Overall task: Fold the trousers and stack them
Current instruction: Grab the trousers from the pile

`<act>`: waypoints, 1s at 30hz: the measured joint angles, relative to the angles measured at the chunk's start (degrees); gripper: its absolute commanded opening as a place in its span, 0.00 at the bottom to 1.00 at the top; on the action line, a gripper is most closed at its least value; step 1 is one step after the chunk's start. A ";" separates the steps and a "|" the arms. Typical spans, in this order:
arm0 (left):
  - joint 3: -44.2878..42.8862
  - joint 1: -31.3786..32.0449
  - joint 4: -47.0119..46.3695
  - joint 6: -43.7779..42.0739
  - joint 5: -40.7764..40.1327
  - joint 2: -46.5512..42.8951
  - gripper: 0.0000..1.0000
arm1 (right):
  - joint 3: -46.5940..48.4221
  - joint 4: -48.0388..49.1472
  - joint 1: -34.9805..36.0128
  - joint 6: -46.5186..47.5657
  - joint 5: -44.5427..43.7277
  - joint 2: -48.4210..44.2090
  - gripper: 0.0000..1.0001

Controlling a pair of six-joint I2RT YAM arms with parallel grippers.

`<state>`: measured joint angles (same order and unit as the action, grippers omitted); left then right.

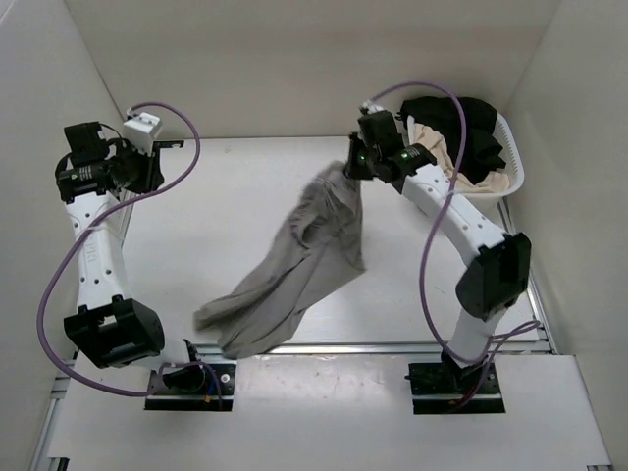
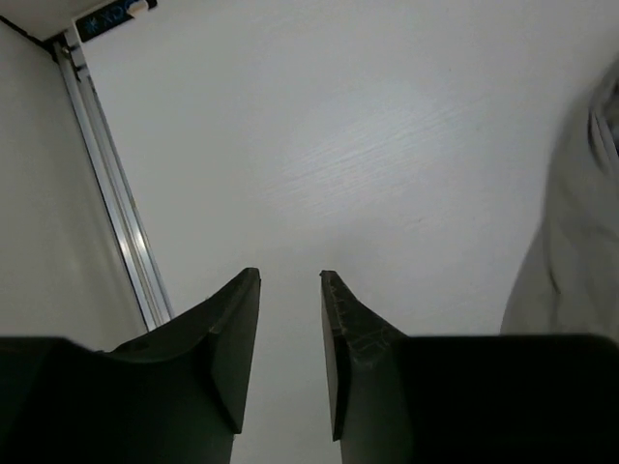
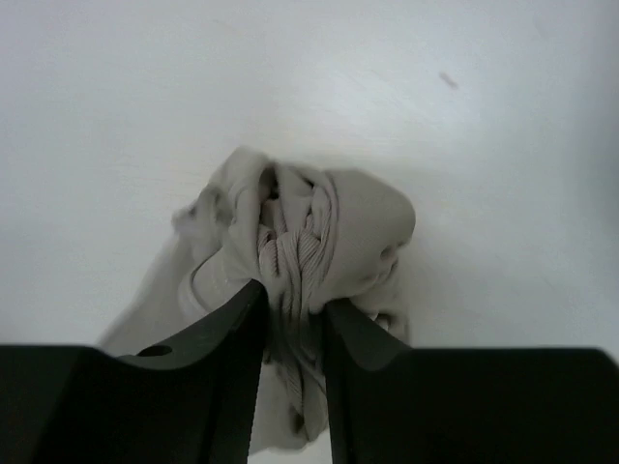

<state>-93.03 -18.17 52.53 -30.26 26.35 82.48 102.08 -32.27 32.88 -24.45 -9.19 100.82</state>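
Grey-beige trousers (image 1: 299, 260) hang from my right gripper (image 1: 353, 169), which is shut on their ribbed waistband (image 3: 295, 246). The legs trail down and left onto the white table, their ends near the front edge (image 1: 231, 324). The right wrist view shows the bunched fabric clamped between both fingers. My left gripper (image 1: 157, 162) is open and empty, held high at the far left, well away from the trousers. In the left wrist view its fingers (image 2: 232, 333) stand apart over bare table, with an edge of the trousers (image 2: 575, 251) at the right.
A white laundry basket (image 1: 512, 167) at the back right holds black and cream garments (image 1: 461, 132). White walls close in the table on the left, back and right. A metal rail (image 2: 111, 193) runs along the table's left edge.
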 measured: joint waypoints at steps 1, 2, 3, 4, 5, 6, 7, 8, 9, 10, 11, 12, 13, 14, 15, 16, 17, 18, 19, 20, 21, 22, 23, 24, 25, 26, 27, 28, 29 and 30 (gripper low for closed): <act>0.68 0.44 0.90 -1.49 -0.52 0.24 0.51 | -1.38 -2.32 -2.45 -1.51 0.37 2.05 0.39; 1.49 1.07 1.81 -2.82 -1.22 0.48 0.60 | -1.27 -5.44 -4.85 -2.49 0.59 4.98 0.44; 2.38 1.88 2.73 -3.93 -2.14 0.76 0.62 | -0.13 -8.48 -7.02 -3.08 0.55 8.31 0.62; 3.65 3.23 3.80 -5.11 -3.69 1.09 0.64 | 1.95 -11.54 -8.85 -3.43 0.09 11.89 0.99; 6.14 5.18 4.37 -6.43 -5.73 1.33 0.68 | 3.63 -13.31 -10.12 -3.45 -0.42 14.67 0.99; 9.01 7.06 4.70 -7.43 -6.97 1.36 0.71 | 4.46 -14.58 -10.95 -2.69 -0.98 16.61 0.99; 12.79 9.35 5.14 -8.46 -8.50 1.42 0.74 | 4.11 -15.63 -11.19 -2.16 -1.36 17.27 0.99; 17.33 11.87 5.25 -9.35 -9.68 1.53 0.77 | 3.19 -16.55 -11.02 -1.88 -1.57 17.16 0.99; 24.41 15.28 5.53 -10.32 -11.39 1.51 0.85 | 1.49 -16.90 -10.32 -1.62 -1.86 15.87 0.99; 28.55 17.33 5.57 -11.08 -11.85 1.53 0.88 | -0.20 -16.63 -9.70 -1.62 -2.12 14.47 0.99; 33.35 19.96 5.16 -11.37 -12.63 1.25 0.92 | -2.75 -15.65 -9.18 -1.60 -2.27 12.31 0.99; 36.83 22.18 5.18 -11.39 -13.29 1.01 0.92 | -5.29 -15.50 -8.57 -1.57 -2.25 10.01 0.99; 39.43 24.17 4.90 -11.23 -13.86 0.85 0.92 | -7.10 -15.56 -8.04 -1.57 -2.16 8.11 0.99; 40.98 25.57 4.09 -10.95 -14.47 0.74 0.92 | -8.20 -15.54 -7.69 -1.60 -2.03 6.64 0.97; 41.79 26.75 2.75 -10.32 -15.13 0.74 0.86 | -8.66 -15.52 -7.52 -1.62 -1.55 5.62 0.93; 41.92 27.30 1.33 -9.62 -15.63 0.81 0.83 | -8.68 -15.13 -7.34 -1.60 -0.85 5.29 0.91; 41.70 27.69 -0.52 -8.96 -16.20 1.22 0.80 | -8.24 -14.40 -6.97 -1.68 -0.50 5.44 0.91; 41.05 28.02 -2.16 -8.31 -16.68 2.01 0.79 | -7.76 -13.97 -6.78 -1.84 -0.17 6.03 0.88; 40.13 28.41 -3.91 -7.61 -16.94 3.39 0.79 | -6.71 -13.99 -6.47 -1.88 0.28 7.04 0.88; 39.06 28.68 -5.11 -7.06 -17.18 4.98 0.79 | -4.87 -14.27 -5.99 -1.92 0.94 8.74 0.88; 37.73 29.18 -6.75 -6.29 -17.33 7.17 0.79 | -2.34 -14.49 -5.40 -2.01 1.79 10.93 0.92; 36.96 29.49 -7.80 -5.88 -17.33 8.52 0.79 | 0.15 -13.97 -4.85 -2.25 2.64 13.22 0.93; 36.11 29.99 -9.18 -5.44 -17.31 10.45 0.79 | 2.40 -13.75 -4.42 -2.56 3.54 15.34 0.93; 35.45 30.45 -10.16 -5.05 -17.09 12.15 0.79 | 4.79 -13.81 -4.00 -3.13 4.72 17.64 0.93; 35.26 30.77 -10.97 -4.76 -16.94 13.35 0.76 | 6.84 -13.88 -3.56 -3.58 5.66 19.76 0.93; 35.23 31.10 -11.43 -4.39 -16.81 14.32 0.73 | 8.79 -13.90 -3.26 -4.02 6.45 21.73 0.93; 35.23 31.34 -11.56 -4.33 -16.70 15.39 0.66 | 10.32 -13.90 -3.08 -4.52 6.99 23.52 0.93; 35.04 31.47 -11.65 -3.89 -16.85 15.61 0.60 | 11.58 -13.97 -2.97 -5.05 7.48 25.18 0.93; 35.04 31.54 -11.96 -3.74 -16.57 15.58 0.53 | 12.66 -14.14 -2.97 -5.75 8.00 26.95 0.92; 35.04 31.58 -12.22 -3.34 -16.46 15.72 0.46 | 13.35 -14.27 -2.99 -6.51 8.48 28.50 0.92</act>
<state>-58.00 13.41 40.32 -33.61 9.89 98.19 115.44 -46.54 29.89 -30.96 -0.71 129.32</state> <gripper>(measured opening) 0.593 0.926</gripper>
